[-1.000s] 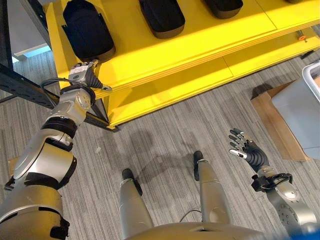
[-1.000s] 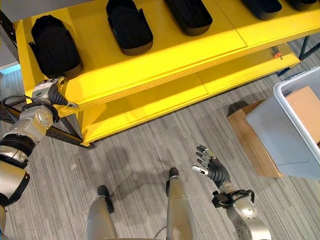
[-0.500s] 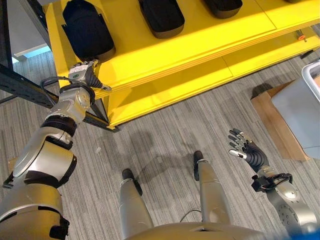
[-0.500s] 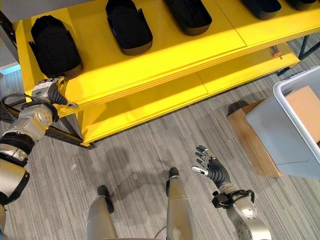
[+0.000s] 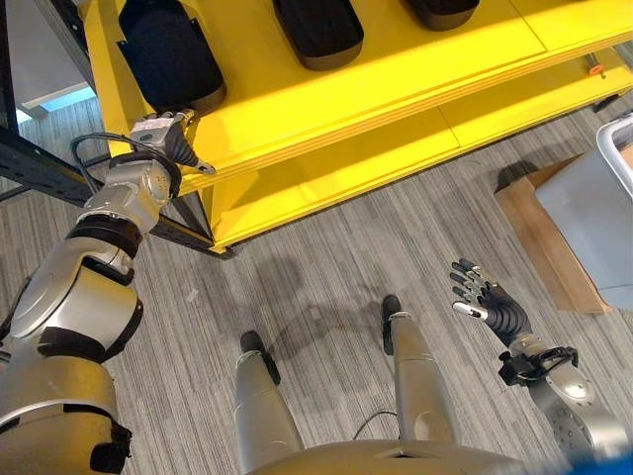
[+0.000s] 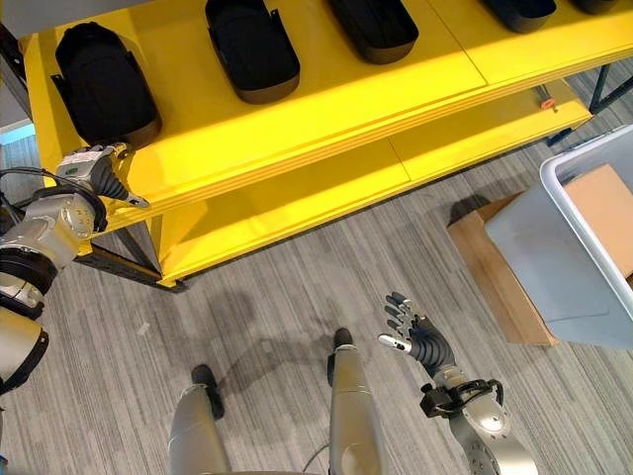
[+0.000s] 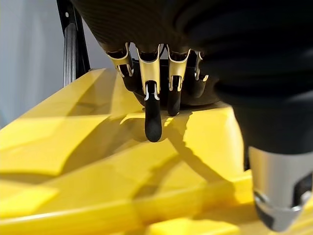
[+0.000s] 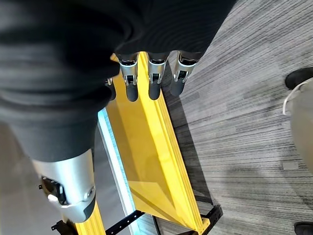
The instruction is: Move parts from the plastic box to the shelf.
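Up at the yellow shelf, the left hand hangs relaxed and empty just beside the leftmost black moulded part. Meanwhile the right hand hovers spread and empty above the floor, well apart from the grey plastic box.

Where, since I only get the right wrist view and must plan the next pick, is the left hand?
Observer: The left hand is up at the front edge of the yellow shelf, just in front of the leftmost black part.
Operator: Is it holding anything?
Observer: No. In its wrist view the fingers hang relaxed over the yellow board, with nothing in them.
Operator: And where is the plastic box from my right hand?
Observer: The grey plastic box stands on a cardboard box to the robot's right, beyond the right hand, which is open and empty above the floor.
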Available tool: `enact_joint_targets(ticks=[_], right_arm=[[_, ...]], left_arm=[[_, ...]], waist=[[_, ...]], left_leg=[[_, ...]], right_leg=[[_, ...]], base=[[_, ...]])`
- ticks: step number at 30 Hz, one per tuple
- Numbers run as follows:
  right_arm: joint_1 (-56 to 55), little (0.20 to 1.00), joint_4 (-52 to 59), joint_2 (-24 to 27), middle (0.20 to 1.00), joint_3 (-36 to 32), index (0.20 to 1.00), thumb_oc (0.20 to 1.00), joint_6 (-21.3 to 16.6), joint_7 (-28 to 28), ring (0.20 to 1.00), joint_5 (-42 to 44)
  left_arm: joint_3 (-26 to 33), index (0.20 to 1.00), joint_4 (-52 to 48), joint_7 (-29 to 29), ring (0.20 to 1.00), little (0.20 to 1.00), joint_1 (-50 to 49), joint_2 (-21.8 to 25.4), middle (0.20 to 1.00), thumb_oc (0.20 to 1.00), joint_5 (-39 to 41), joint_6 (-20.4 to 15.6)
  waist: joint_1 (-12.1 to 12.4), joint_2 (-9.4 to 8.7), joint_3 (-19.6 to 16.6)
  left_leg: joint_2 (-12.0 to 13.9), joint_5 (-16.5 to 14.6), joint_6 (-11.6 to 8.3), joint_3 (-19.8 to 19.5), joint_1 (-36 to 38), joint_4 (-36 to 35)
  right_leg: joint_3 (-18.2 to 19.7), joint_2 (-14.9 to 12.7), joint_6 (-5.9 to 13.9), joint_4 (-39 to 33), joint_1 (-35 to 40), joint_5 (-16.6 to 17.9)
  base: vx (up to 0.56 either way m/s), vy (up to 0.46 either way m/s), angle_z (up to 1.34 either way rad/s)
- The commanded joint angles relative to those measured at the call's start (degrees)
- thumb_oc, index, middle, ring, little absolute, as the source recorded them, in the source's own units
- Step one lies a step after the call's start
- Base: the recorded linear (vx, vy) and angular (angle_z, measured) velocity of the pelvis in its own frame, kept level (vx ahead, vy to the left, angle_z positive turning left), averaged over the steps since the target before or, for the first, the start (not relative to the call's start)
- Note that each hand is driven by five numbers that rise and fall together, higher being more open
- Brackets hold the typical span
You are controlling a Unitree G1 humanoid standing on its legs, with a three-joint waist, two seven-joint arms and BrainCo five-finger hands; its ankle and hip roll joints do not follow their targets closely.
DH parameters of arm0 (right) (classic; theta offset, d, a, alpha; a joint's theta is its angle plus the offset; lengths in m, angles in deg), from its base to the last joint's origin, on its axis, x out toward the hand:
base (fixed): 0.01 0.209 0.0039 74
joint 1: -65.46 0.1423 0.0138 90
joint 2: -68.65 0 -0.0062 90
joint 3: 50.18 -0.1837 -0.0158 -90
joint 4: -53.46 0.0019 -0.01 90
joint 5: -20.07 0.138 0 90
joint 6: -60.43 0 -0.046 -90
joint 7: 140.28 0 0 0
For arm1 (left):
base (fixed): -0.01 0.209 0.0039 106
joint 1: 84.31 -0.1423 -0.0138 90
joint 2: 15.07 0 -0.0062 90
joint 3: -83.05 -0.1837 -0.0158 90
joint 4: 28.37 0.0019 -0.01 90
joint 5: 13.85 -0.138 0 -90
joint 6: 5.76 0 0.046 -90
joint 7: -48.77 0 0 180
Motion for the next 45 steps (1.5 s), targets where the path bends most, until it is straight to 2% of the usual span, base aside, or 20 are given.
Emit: enact_joint_targets(ticks=[1,8,13,15,17,18,19,21,22,23,24,28,33,34,39,41,43,45], right_arm=[[-1.13,1.0,1.7,3.75,1.0,-0.31,1.0,1.0,-1.37,0.93,1.0,1.9],[-1.24,1.0,1.7,3.21,1.0,0.18,1.0,1.0,-1.13,1.03,1.0,1.87],[-1.08,1.0,1.92,2.36,1.0,-0.3,1.0,1.0,-1.3,0.77,1.0,1.57],[-1.08,1.0,1.95,1.47,1.0,-1.19,1.0,1.0,-1.3,0.24,1.0,1.27],[-0.91,1.0,1.97,1.45,1.0,-1.27,1.0,1.0,-1.38,0.12,1.0,0.98],[-0.47,1.0,2.13,0.74,1.0,-2.46,1.0,1.0,-1.3,-0.31,1.0,0.49],[-0.48,1.0,2.15,0.88,1.0,-2.33,1.0,1.0,-1.29,-0.32,1.0,0.49],[0.03,1.0,2.74,0.79,1.0,-3.19,1.0,1.0,-1.38,-0.61,1.0,0.16],[0.39,1.0,2.81,0.35,1.0,-3.4,1.0,1.0,-1.56,-0.87,1.0,-0.23],[0.36,1.0,2.82,0.38,1.0,-3.35,1.0,1.0,-1.56,-0.88,1.0,-0.23],[0.76,1.0,3.06,0.28,1.0,-3.59,1.0,1.0,-1.86,-1.21,1.0,-0.7],[1.66,1.0,3.66,-0.28,1.0,-3.57,1.0,1.0,-2.45,-2.35,1.0,-1.72],[1.89,1.0,4.61,-0.57,1.0,-2.37,1.0,1.0,-5.54,-4.75,1.0,-3.35],[2.03,1.0,4.71,-0.96,1.0,-1.68,1.0,1.0,-6.44,-5.96,1.0,-4.18],[1.88,1.0,4.49,-1.16,1.0,-0.67,1.0,1.0,-7.77,-7.13,1.0,-5.78],[1.29,1.0,4.74,-0.54,1.0,-0.72,1.0,1.0,-8.34,-6.71,1.0,-6.3],[1.51,1.0,4.23,-0.18,1.0,-0.31,1.0,1.0,-8.36,-6.53,1.0,-6.76],[1.07,1.0,4.04,-0.21,1.0,-0.24,1.0,1.0,-8.15,-6.11,1.0,-7.01]], left_arm=[[1.53,1.0,3.42,-2.39,1.0,1.0,6.93,6.52,1.0,1.0,1.21,1.91],[5.04,1.0,0.29,-1.53,1.0,1.0,1.1,4.58,1.0,1.0,2.06,1.31],[12.06,1.0,-9.74,-1.28,1.0,1.0,-9.84,2.26,1.0,1.0,5.14,0.06],[17.78,1.0,-19.6,-0.6,1.0,1.0,-19.77,0.51,1.0,1.0,7.03,-0.72],[20.44,1.0,-23.08,-0.54,1.0,1.0,-23.63,0.0,1.0,1.0,7.84,-0.8],[25.05,1.0,-32.62,0.89,1.0,1.0,-34.52,-3.01,1.0,1.0,10.92,-2.64],[25.39,1.0,-32.93,0.98,1.0,1.0,-34.95,-3.0,1.0,1.0,10.9,-2.55],[28.65,1.0,-41.03,4.56,1.0,1.0,-45.02,-6.57,1.0,1.0,16.18,-4.28],[28.85,1.0,-44.51,6.5,1.0,1.0,-50.23,-9.54,1.0,1.0,21.74,-5.57],[28.96,1.0,-44.64,6.57,1.0,1.0,-50.4,-9.52,1.0,1.0,21.78,-5.52],[28.14,1.0,-46.94,8.18,1.0,1.0,-52.38,-10.38,1.0,1.0,24.84,-6.21],[26.18,1.0,-50.19,11.89,1.0,1.0,-58.44,-13.14,1.0,1.0,34.62,-7.02],[25.05,1.0,-53.48,12.96,1.0,1.0,-65.2,-17.95,1.0,1.0,51.14,-8.11],[24.98,1.0,-54.16,12.9,1.0,1.0,-67.12,-20.25,1.0,1.0,57.23,-7.9],[26.17,1.0,-54.97,13.68,1.0,1.0,-70.83,-23.94,1.0,1.0,63.27,-8.98],[27.37,1.0,-56.35,14.67,1.0,1.0,-73.44,-25.07,1.0,1.0,66.66,-9.64],[28.2,1.0,-56.58,15.67,1.0,1.0,-74.61,-25.85,1.0,1.0,69.24,-9.09],[29.05,1.0,-57.62,16.45,1.0,1.0,-76.28,-26.5,1.0,1.0,70.15,-8.95]], waist=[[-0.06,-0.23,-2.9],[0.5,-0.4,-2.47],[1.55,-0.51,-1.8],[2.47,-0.48,-1.31],[2.54,-0.38,-1.24],[3.51,-0.26,-0.8],[3.37,-0.21,-0.87],[3.99,0.07,-0.75],[4.32,0.37,-0.68],[4.28,0.37,-0.71],[4.34,0.39,-0.68],[4.84,0.84,-1.05],[5.81,1.82,-1.39],[6.16,2.28,-1.61],[7.18,2.98,-2.64],[7.63,3.14,-3.48],[7.8,3.34,-4.16],[7.92,3.19,-4.71]], left_leg=[[-1.72,3.3,1.57,-2.29,-4.18,2.95],[-1.91,3.17,1.54,-2.53,-4.08,3.19],[-2.24,2.97,1.67,-2.55,-3.66,3.07],[-2.44,2.88,1.75,-2.74,-3.48,2.92],[-2.52,2.84,1.77,-2.8,-3.36,2.87],[-2.68,2.77,1.91,-2.93,-2.94,2.77],[-2.66,2.75,1.9,-2.93,-2.91,2.78],[-2.62,2.78,2.0,-3.0,-2.35,2.45],[-2.66,2.95,2.05,-3.03,-1.57,1.91],[-2.65,2.95,2.05,-3.01,-1.53,1.88],[-2.79,4.67,2.45,-2.86,-1.94,1.29],[-2.76,5.41,2.38,-3.11,0.3,-0.52],[-1.8,7.96,2.35,-3.4,6.57,-6.48],[-0.9,9.62,2.48,-3.4,9.89,-9.84],[1.4,14.37,2.67,-3.52,17.39,-19.64],[3.27,17.64,2.35,-4.18,20.36,-25.12],[4.75,19.17,2.15,-4.71,21.75,-26.8],[5.08,19.21,2.47,-4.75,21.5,-26.21]], right_leg=[[0.64,-0.39,0.52,-4.24,1.71,7.72],[0.59,-0.5,0.39,-3.78,1.85,7.46],[0.43,-0.35,0.04,-3.43,2.15,7.06],[0.32,-0.33,-0.28,-2.96,2.3,6.69],[0.31,-0.29,-0.43,-2.99,2.45,6.63],[0.21,-0.16,-0.83,-2.53,2.65,6.27],[0.21,-0.14,-0.84,-2.52,2.67,6.26],[0.29,0.13,-1.18,-2.35,3.05,6.1],[0.34,0.21,-1.33,-2.26,3.47,6.01],[0.34,0.22,-1.34,-2.28,3.5,6.01],[0.4,0.3,-1.64,-2.73,3.24,7.34],[0.25,0.67,-1.88,-2.81,5.25,6.94],[-0.99,1.97,-2.63,-2.37,9.73,5.16],[-2.01,2.95,-3.29,-1.92,11.75,3.94],[-3.77,5.83,-4.79,-0.41,14.89,1.2],[-4.6,8.08,-5.76,0.64,15.53,-0.29],[-5.1,9.76,-6.42,0.66,16.34,-0.75],[-5.37,10.76,-6.74,-0.52,17.5,-0.45]], base=[[0.0,0.0,0.0],[0.0,0.0,0.0],[0.0,0.0,0.0],[0.0,0.0,0.0],[0.0,0.0,0.0],[0.0,0.0,0.0],[-0.01,-0.033,0.02],[0.0,-0.016,0.01],[0.0,0.0,0.0],[-0.07,-0.033,-0.03],[-0.07,-0.031,-0.02],[0.0,-0.059,0.0],[0.04,-0.125,0.0],[0.07,-0.2,-0.02],[0.03,-0.191,0.02],[0.0,-0.324,0.07],[0.0,-0.322,0.22],[0.01,-0.264,0.19]])
